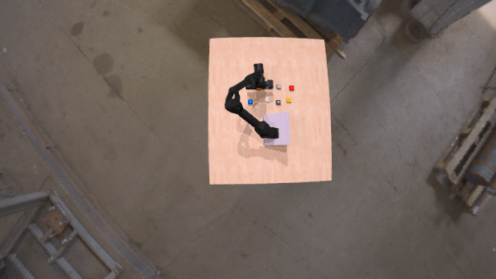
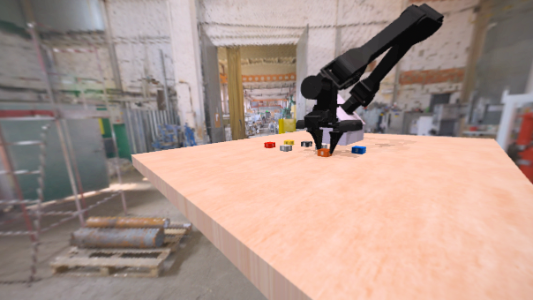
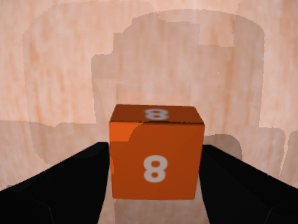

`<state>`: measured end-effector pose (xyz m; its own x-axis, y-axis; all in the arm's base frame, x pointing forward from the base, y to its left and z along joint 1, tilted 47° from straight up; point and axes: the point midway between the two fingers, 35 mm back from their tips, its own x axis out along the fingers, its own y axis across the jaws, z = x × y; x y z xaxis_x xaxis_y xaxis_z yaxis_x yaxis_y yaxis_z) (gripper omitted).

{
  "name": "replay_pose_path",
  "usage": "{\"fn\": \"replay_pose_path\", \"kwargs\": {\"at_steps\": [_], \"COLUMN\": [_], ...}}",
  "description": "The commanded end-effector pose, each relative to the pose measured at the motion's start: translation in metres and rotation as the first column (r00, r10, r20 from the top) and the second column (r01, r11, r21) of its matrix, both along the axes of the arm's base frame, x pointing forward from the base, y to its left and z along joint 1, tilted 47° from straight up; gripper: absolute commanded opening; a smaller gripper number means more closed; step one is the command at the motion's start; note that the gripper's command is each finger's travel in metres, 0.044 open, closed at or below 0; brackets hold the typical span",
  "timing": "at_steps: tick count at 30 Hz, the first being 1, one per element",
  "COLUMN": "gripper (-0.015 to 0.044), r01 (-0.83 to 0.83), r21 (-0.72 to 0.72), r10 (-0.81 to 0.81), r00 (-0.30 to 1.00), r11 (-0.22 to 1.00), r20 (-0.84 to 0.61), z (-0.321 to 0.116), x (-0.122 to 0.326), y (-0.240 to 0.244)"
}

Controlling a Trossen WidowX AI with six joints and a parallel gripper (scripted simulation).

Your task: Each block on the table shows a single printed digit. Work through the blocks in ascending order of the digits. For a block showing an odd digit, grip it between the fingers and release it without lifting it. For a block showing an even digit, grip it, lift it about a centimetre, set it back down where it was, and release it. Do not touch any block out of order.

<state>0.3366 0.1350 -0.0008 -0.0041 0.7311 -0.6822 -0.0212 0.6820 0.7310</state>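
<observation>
The orange block [image 1: 259,89] [image 2: 324,153] [image 3: 155,160] shows an 8 and stands upright on the table. My gripper [image 1: 259,87] [image 2: 325,151] [image 3: 154,155] is low around it, one finger close beside each side, and slightly open. A red block [image 1: 291,88] [image 2: 269,145], a grey block [image 1: 278,86] [image 2: 286,148], a yellow block [image 1: 288,99] [image 2: 289,142], a black block [image 1: 278,102] [image 2: 306,144], a white block [image 1: 268,99] and a blue block [image 1: 250,102] [image 2: 358,150] stand apart on the table. Their digits are too small to read.
A pale lilac base block [image 1: 283,123] sits under the arm's foot, behind the rows of blocks in the exterior view. The grey block stands nearest the gripper in the same row. The white block is partly hidden behind the fingers in the exterior view.
</observation>
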Motion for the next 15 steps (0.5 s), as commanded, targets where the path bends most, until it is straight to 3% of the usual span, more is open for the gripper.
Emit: {"fn": "replay_pose_path", "kwargs": {"at_steps": [1, 7, 15], "gripper": [0.0251, 0.0400, 0.0400], "r01": [0.003, 0.003, 0.003], "r21": [0.002, 0.002, 0.000], "r10": [-0.003, -0.003, -0.003], "r00": [1.000, 1.000, 1.000], "r11": [1.000, 1.000, 1.000], "r20": [-0.004, -0.004, -0.004], "z": [0.000, 0.000, 0.024], "x": [0.000, 0.000, 0.000], "y": [0.000, 0.000, -0.026]}}
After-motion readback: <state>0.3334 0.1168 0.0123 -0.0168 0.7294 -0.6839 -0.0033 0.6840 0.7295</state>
